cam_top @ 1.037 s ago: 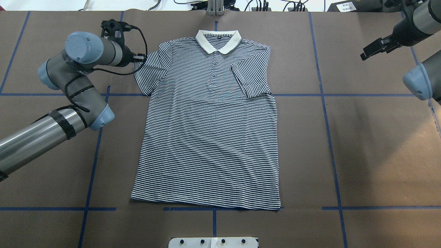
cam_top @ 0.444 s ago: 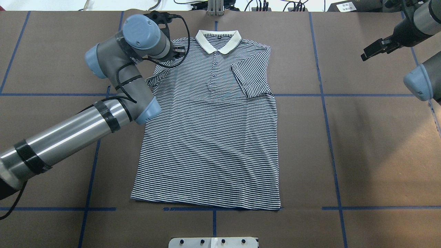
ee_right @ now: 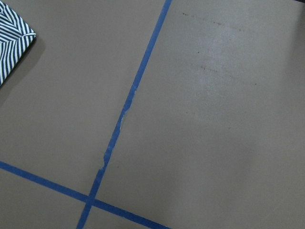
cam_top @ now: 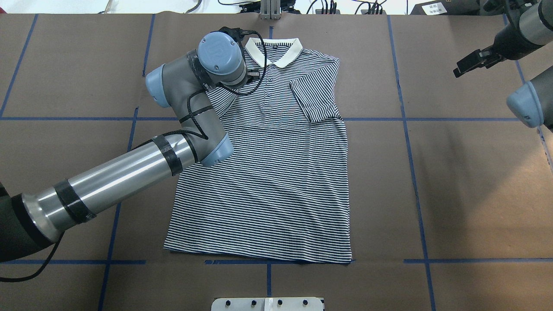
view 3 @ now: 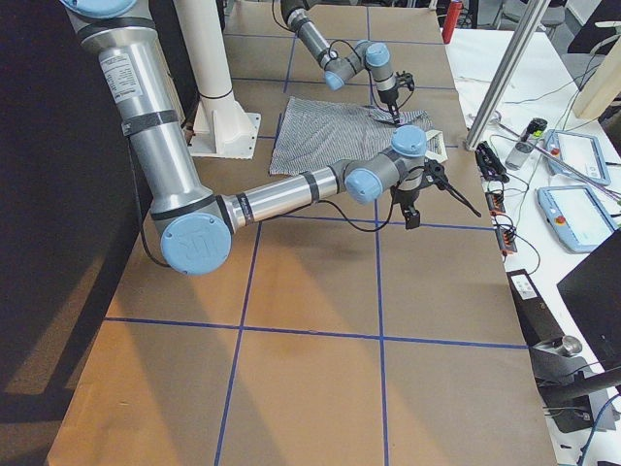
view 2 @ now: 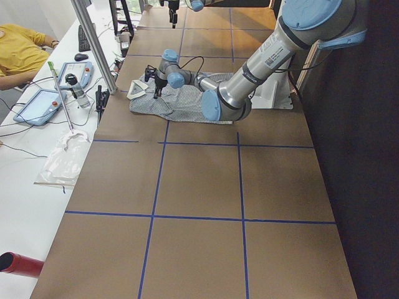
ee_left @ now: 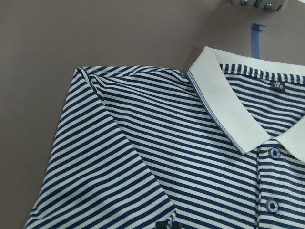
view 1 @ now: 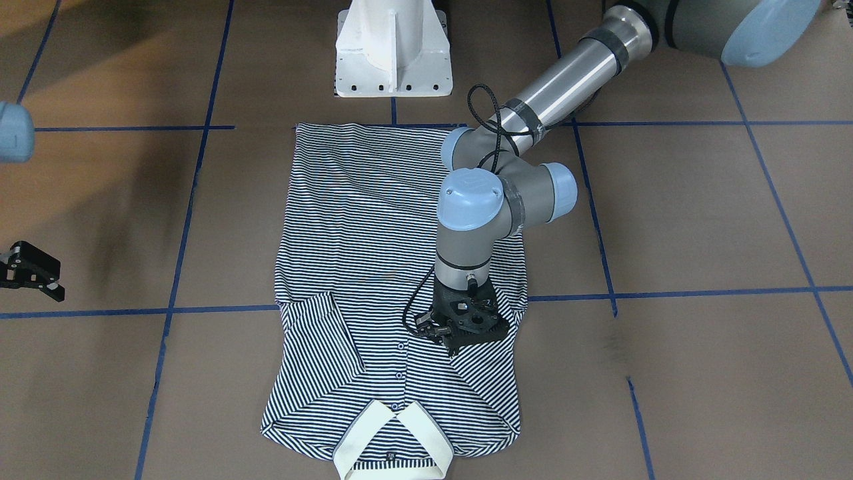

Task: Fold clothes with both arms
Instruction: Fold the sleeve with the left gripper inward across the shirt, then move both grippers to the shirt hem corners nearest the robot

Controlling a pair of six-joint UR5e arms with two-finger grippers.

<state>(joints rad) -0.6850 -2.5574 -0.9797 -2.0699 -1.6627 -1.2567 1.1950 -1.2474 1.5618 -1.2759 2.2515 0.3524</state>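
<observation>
The navy-and-white striped polo shirt [cam_top: 268, 172] has sleeves folded, body unfolded; black left gripper [view 1: 460, 341] pinches its 10 o'clock sleeve, right gripper [cam_top: 468, 64] state unclear.

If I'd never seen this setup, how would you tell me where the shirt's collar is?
Find the big brown table; a striped shirt lies flat in its middle. At the shirt's end farthest from the robot's white base is the collar, the only plain cream piece among navy-and-white stripes.
</observation>
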